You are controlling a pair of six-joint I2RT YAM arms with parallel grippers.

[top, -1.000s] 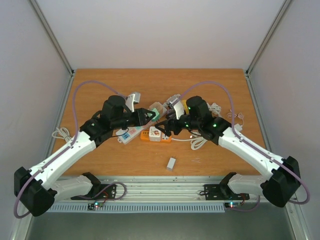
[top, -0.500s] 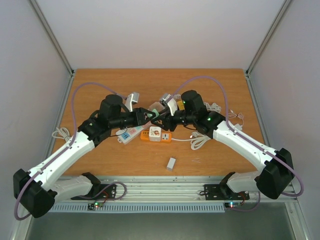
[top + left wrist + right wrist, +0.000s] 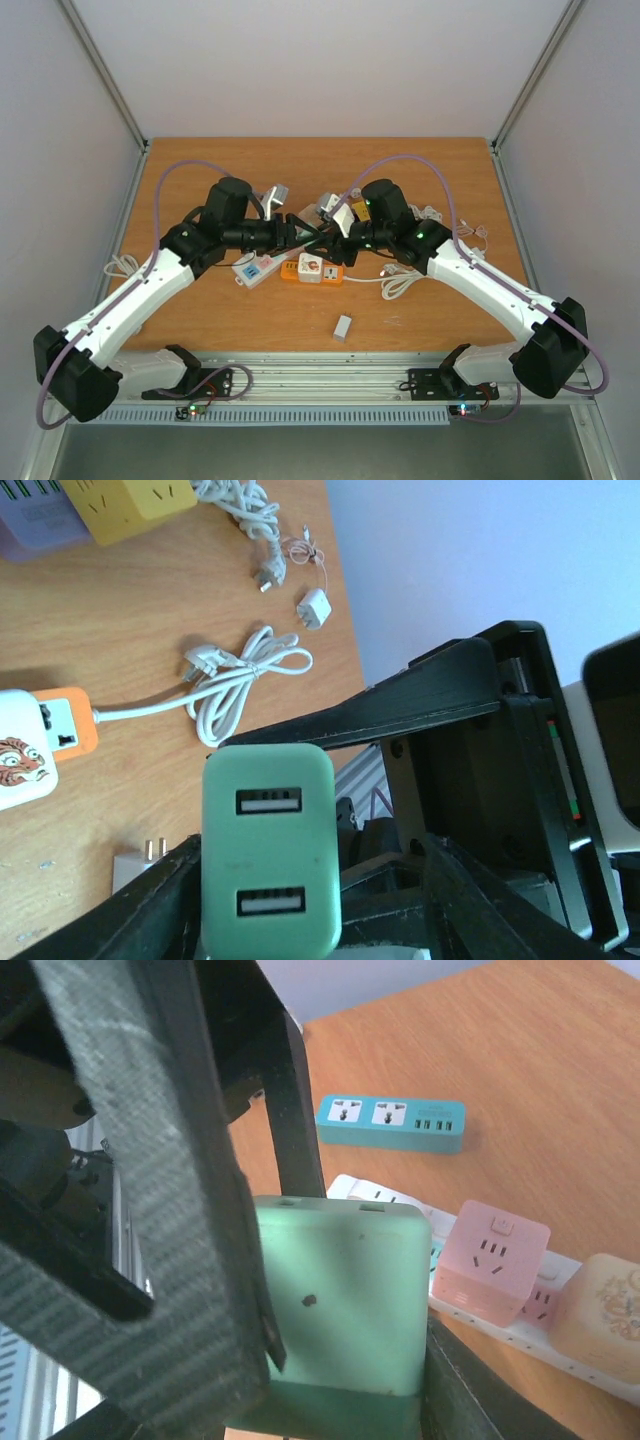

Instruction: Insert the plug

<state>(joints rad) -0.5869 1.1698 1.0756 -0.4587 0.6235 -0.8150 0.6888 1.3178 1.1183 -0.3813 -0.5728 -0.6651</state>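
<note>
The green USB charger plug (image 3: 312,232) hangs in the air above the table's middle, between both grippers. In the left wrist view the plug (image 3: 268,855) shows its two USB ports. My left gripper (image 3: 310,852) is open, with its fingers spread wider than the plug. One finger (image 3: 150,900) lies beside the plug. In the right wrist view my right gripper (image 3: 340,1330) is shut on the plug (image 3: 345,1300), with a finger against each side. A white power strip (image 3: 500,1315) with a pink cube socket (image 3: 490,1260) lies below.
An orange and white socket (image 3: 312,270) with a coiled white cable (image 3: 400,285) lies under the grippers. A teal power strip (image 3: 390,1123), a yellow cube (image 3: 130,495), a small white adapter (image 3: 343,327) and a cable at the left edge (image 3: 122,265) lie around.
My right gripper moved left to meet the left gripper and closed on the green plug. The left arm shifted and turned its wrist, and its jaws now stand apart.
</note>
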